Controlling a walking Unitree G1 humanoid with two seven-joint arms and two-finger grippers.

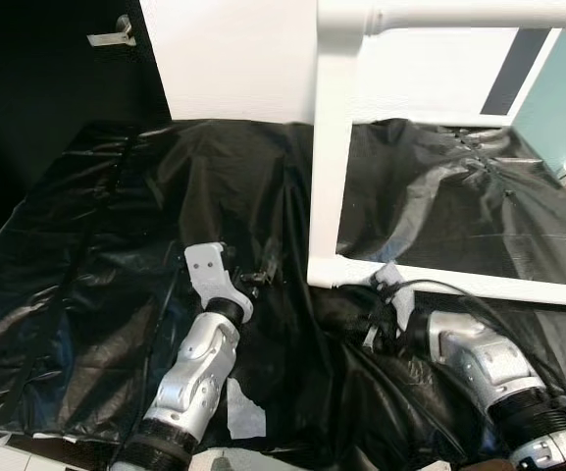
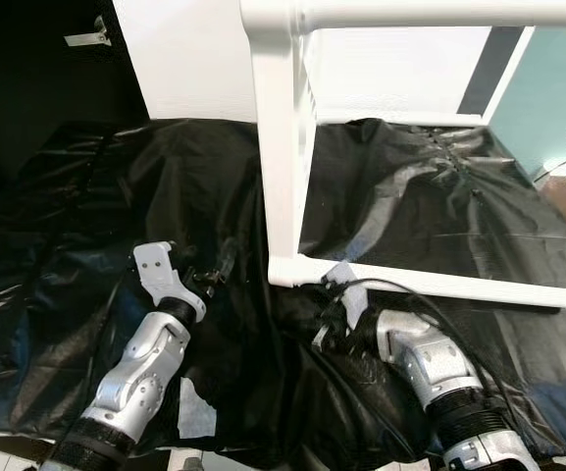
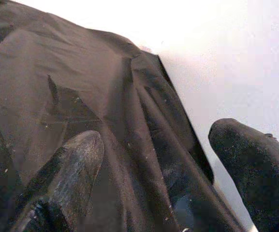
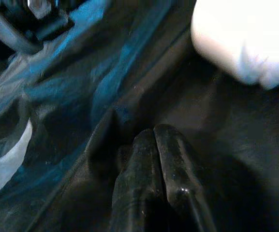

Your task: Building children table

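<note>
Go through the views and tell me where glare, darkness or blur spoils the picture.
Left eye view: sheen streaks on the black sheet, white frame overexposed. Left wrist view: white background blown out, fingers soft. Right wrist view: dark, blurred, blue glare on sheet, white patch washed out.

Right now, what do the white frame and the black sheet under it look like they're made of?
Frame: probably painted or lacquered wood, though coated metal is possible; smooth, even white, square post with a round rail. Sheet: thin plastic film, glossy, with creases and bright highlights.
</note>
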